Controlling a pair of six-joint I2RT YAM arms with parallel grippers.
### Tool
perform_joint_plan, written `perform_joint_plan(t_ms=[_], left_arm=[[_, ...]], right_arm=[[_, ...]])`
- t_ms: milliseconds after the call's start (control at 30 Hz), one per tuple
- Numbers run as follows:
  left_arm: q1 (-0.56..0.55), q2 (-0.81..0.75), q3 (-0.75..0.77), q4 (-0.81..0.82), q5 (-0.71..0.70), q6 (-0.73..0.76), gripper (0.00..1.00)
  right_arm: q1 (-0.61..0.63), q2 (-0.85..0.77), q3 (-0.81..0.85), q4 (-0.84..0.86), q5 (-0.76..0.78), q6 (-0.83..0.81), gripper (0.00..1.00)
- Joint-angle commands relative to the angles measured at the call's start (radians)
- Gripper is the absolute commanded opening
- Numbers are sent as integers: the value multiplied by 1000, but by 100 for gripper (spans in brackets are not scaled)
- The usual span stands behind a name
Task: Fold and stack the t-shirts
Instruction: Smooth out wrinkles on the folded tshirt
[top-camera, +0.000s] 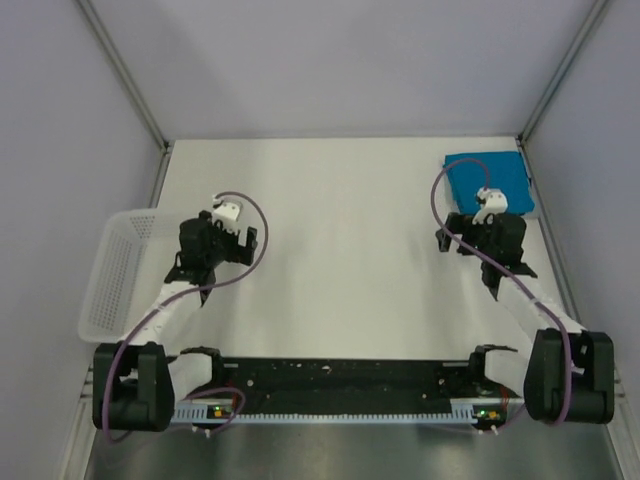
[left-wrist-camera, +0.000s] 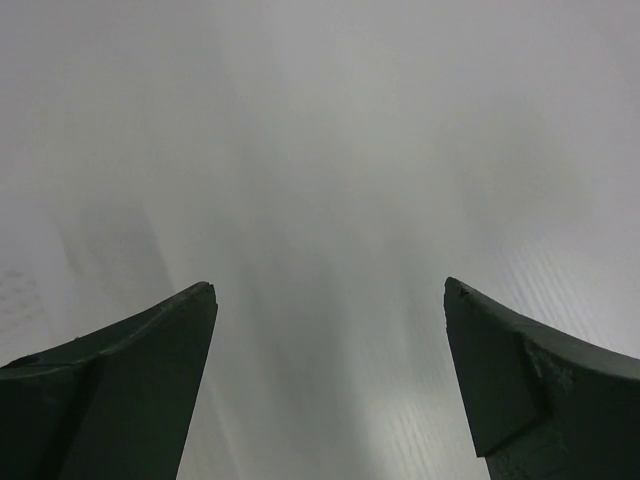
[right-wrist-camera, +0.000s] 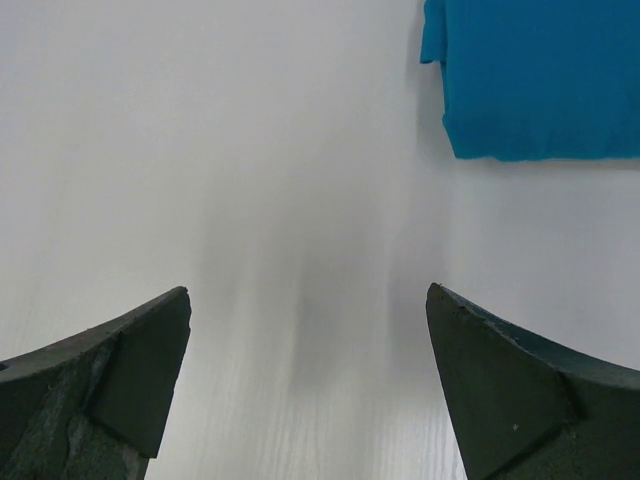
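A folded bright teal-blue t-shirt (top-camera: 487, 180) lies flat at the far right of the white table; its near corner also shows in the right wrist view (right-wrist-camera: 535, 75). The dark navy printed t-shirt is not in view. My right gripper (top-camera: 478, 222) hovers just in front of the teal shirt, jaws wide open and empty (right-wrist-camera: 308, 300). My left gripper (top-camera: 222, 218) is over bare table at the left, jaws wide open and empty (left-wrist-camera: 330, 300).
A white plastic mesh basket (top-camera: 118, 268) hangs off the table's left edge beside the left arm. Grey walls with metal frame posts (top-camera: 122, 70) enclose the table on three sides. A black rail (top-camera: 330, 385) joins the arm bases at the near edge.
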Motion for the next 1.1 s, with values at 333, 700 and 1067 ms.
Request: perform_joint_plan(t_ms=[333,700,1067], left_arm=[[36,-53,-329,642,-100,-178,99],[36,-27,-350,687,-103,-170,99],[34,-28,-350,682,-69,-157,99]], right_arm=[[18,-213,-450,647,85,54,99],[19,-223,-472,687,115,52,99],[19,-219,-466,681,125,55,99]])
